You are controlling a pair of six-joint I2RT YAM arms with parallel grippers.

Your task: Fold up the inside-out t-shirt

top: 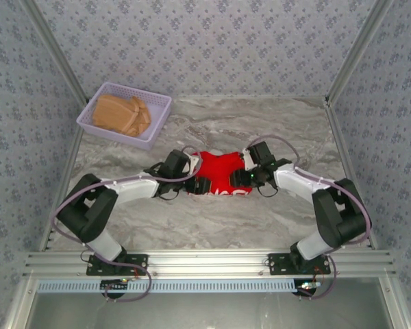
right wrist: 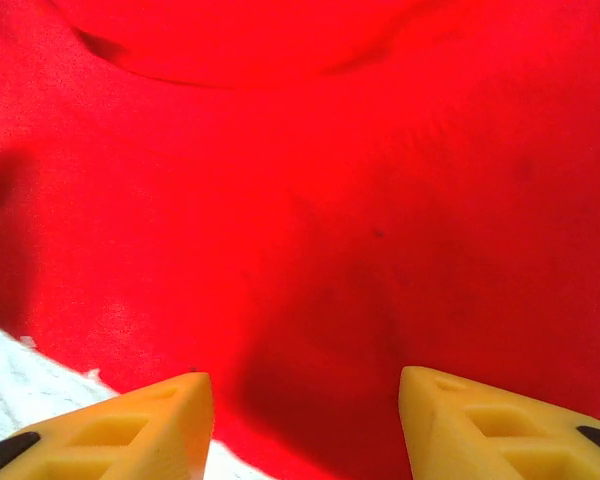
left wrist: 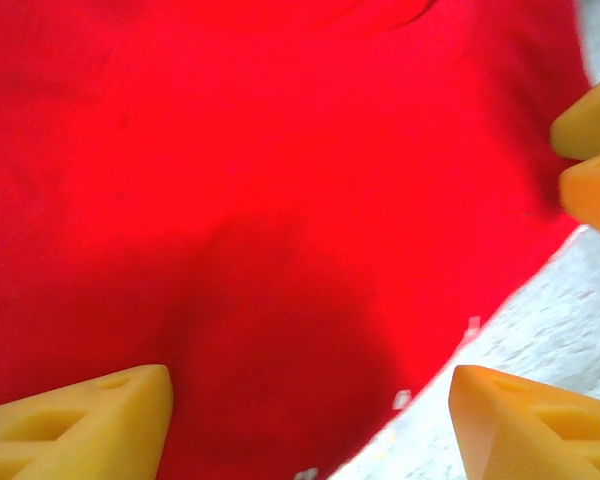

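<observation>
Red shirt fairly flat mid-table, a gripper at each end

The inside-out t-shirt [top: 219,168] lies fairly flat on the table [top: 212,226], with bare marble beyond its near hem. The left gripper [left wrist: 310,400] and right gripper [right wrist: 305,410] flank it, jaws apart over the cloth, clamping nothing. A lavender basket [top: 113,133] holding a tan garment [top: 120,113] sits well apart, far left.

Left arm [top: 127,186] and right arm [top: 303,182]: white links, black joints, lilac cables; fingers [right wrist: 130,425] yellow-orange, seemingly plastic.
</observation>
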